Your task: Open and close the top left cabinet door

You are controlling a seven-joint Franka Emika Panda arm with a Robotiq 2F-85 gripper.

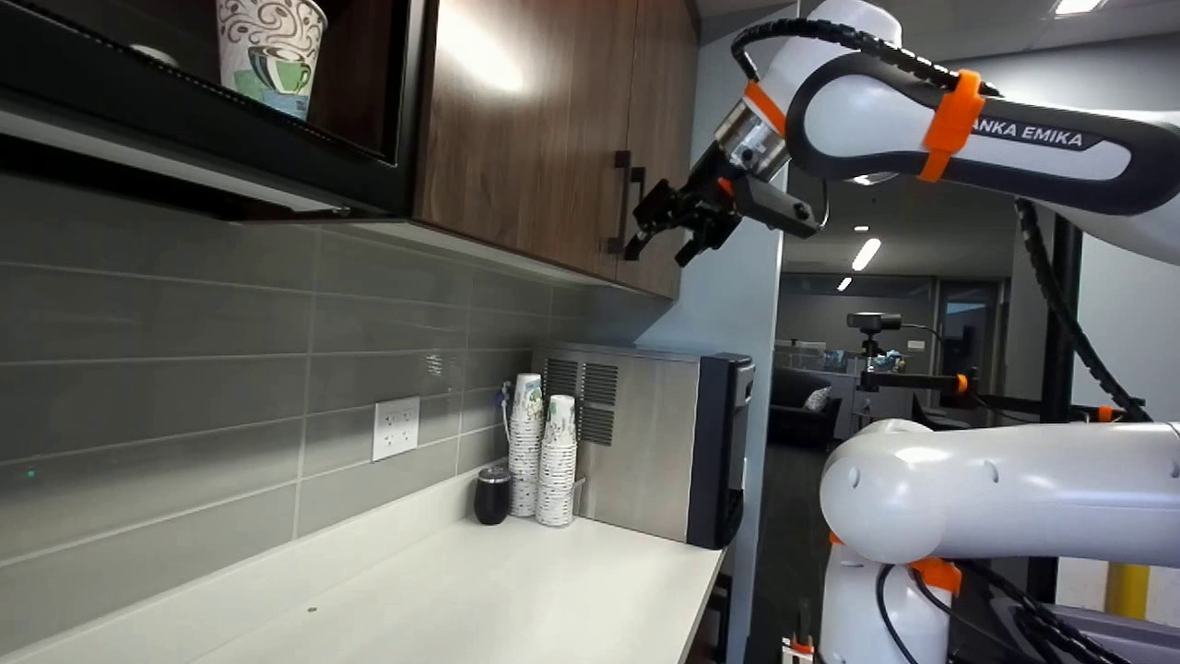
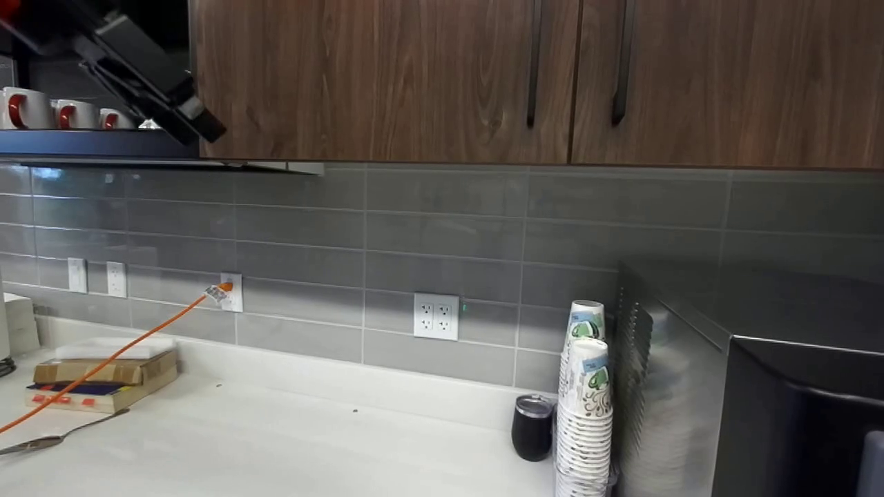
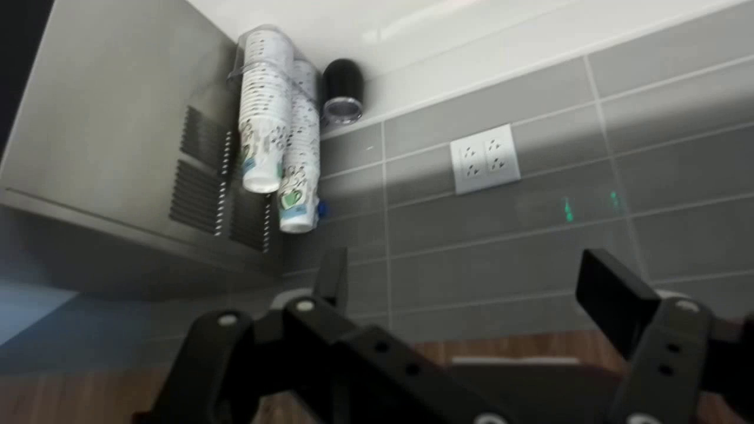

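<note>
The top left cabinet door is a dark-brown wood-grain panel, shown in both exterior views. It looks closed and level with the door beside it. Its black vertical bar handle sits near the edge where the two doors meet; it also shows in an exterior view. My gripper is open and empty. In an exterior view the gripper overlaps the door's lower left corner. In the wrist view the spread fingers have nothing between them; the handle is out of view there.
The neighbouring cabinet door has its own bar handle. An open black shelf holds mugs. Below, a steel appliance, stacked paper cups and a black tumbler stand on the white counter.
</note>
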